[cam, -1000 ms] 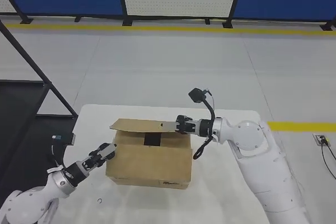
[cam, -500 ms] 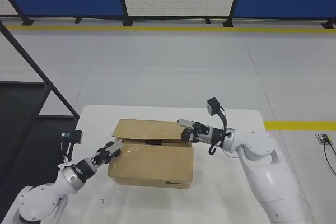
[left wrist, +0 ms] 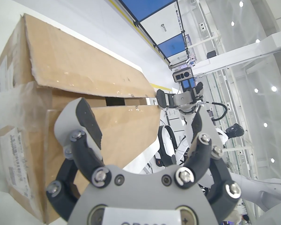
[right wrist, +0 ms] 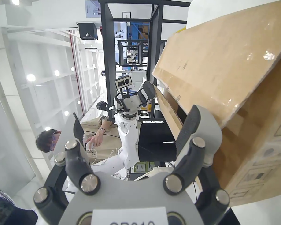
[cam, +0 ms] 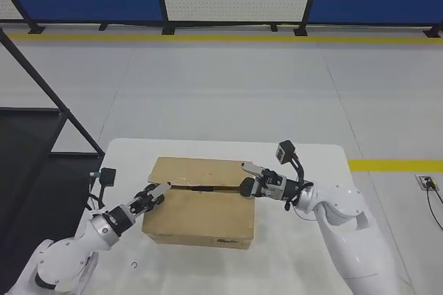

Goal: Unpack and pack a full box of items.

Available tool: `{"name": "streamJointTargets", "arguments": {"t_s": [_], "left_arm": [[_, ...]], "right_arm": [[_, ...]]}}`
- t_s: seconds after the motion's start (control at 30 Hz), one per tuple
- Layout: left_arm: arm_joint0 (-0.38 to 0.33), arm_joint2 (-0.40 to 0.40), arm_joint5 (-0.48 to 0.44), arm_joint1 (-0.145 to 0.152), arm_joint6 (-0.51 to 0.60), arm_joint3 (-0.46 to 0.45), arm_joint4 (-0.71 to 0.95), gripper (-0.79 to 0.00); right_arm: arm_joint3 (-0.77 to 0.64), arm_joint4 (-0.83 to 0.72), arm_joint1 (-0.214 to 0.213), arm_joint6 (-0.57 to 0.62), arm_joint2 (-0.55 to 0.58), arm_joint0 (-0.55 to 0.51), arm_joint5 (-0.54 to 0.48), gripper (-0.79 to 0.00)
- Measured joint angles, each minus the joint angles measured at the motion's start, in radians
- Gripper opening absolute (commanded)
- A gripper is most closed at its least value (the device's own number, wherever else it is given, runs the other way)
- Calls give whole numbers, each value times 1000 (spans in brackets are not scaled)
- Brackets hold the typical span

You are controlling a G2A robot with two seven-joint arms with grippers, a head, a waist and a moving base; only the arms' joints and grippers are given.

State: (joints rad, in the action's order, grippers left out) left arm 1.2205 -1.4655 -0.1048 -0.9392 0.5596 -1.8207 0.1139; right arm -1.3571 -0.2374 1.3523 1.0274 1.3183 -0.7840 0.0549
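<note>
A brown cardboard box [cam: 199, 214] lies on the white table [cam: 295, 254]. Its two long top flaps are almost flat, with a narrow dark slit between them [left wrist: 114, 101]. My left gripper [cam: 156, 193] is open at the box's left end, one finger [left wrist: 87, 120] lying over the near flap [left wrist: 121, 127]. My right gripper [cam: 247, 175] is open at the box's right end, one finger [right wrist: 196, 127] against the edge of the far flap [right wrist: 224, 59]. Each wrist view shows the other gripper at the box's opposite end, the right gripper [left wrist: 161, 98] and the left gripper [right wrist: 148, 90]. The box's contents are hidden.
A black metal rack [cam: 29, 140] stands just left of the table. A small ring-shaped piece [cam: 134, 264] lies on the table near its front left. Bare table surface lies to the right of and in front of the box.
The far flap, held up a second ago, has come down nearly flat. My right gripper has drawn back to the box's right end. My left gripper has moved to the near flap's left edge.
</note>
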Motion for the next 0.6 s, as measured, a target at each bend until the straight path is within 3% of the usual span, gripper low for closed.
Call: {"name": "streamJointTargets", "arguments": {"t_s": [0.13,0.43,0.6], "left_arm": [[7,-28,-25,-3,-25,0,48,0],[121,-256,-56,2,-132,68,174,0],[198,-325,-40,8,-55,88,155,0]], "right_arm": [[4,34,-4,-6,-20,3,-12,0],[-6,100,-11,4,-71,12,-58,0],[-14,134,-14,11,-86,22,-79,0]]}}
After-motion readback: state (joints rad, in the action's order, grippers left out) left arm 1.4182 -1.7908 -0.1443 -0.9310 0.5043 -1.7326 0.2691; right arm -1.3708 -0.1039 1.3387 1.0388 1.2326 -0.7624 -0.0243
